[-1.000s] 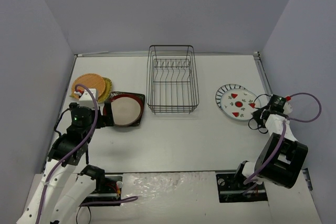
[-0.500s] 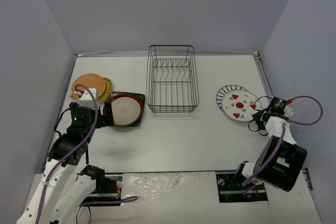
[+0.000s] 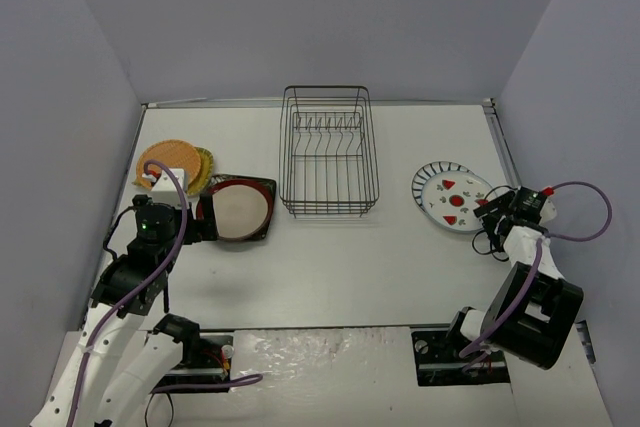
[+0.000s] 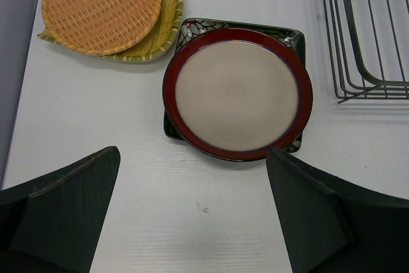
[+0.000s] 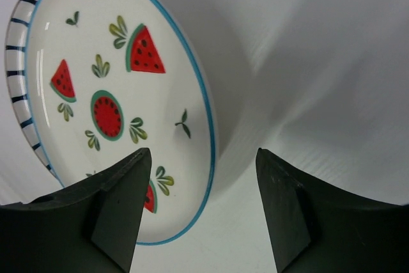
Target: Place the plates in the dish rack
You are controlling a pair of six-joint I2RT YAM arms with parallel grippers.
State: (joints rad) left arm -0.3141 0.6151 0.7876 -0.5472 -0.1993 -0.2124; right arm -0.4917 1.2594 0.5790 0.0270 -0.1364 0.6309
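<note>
The black wire dish rack [image 3: 329, 152] stands at the table's middle back, empty; its corner shows in the left wrist view [image 4: 367, 36]. On the right, the watermelon plate [image 3: 452, 198] [image 5: 121, 107] lies on the black-striped plate [image 3: 428, 175] [image 5: 16, 49]. My right gripper [image 3: 492, 212] [image 5: 203, 152] is open and straddles the watermelon plate's near rim without clamping it. On the left, the red-rimmed cream plate [image 3: 241, 210] [image 4: 237, 93] rests on the dark square plate [image 3: 268, 187] [image 4: 291, 35]. My left gripper [image 3: 197, 219] [image 4: 193, 153] hovers open just short of it, holding nothing.
An orange woven plate [image 3: 168, 161] [image 4: 101, 6] sits on a yellow-green plate [image 3: 205, 169] [image 4: 165, 23] at the far left, near the side wall. Grey walls enclose the table on three sides. The right arm's purple cable [image 3: 585, 209] loops near the right wall.
The right gripper has gone from shut to open, letting go of the watermelon plate's rim, and its wrist has drifted slightly left. The left arm has not moved.
</note>
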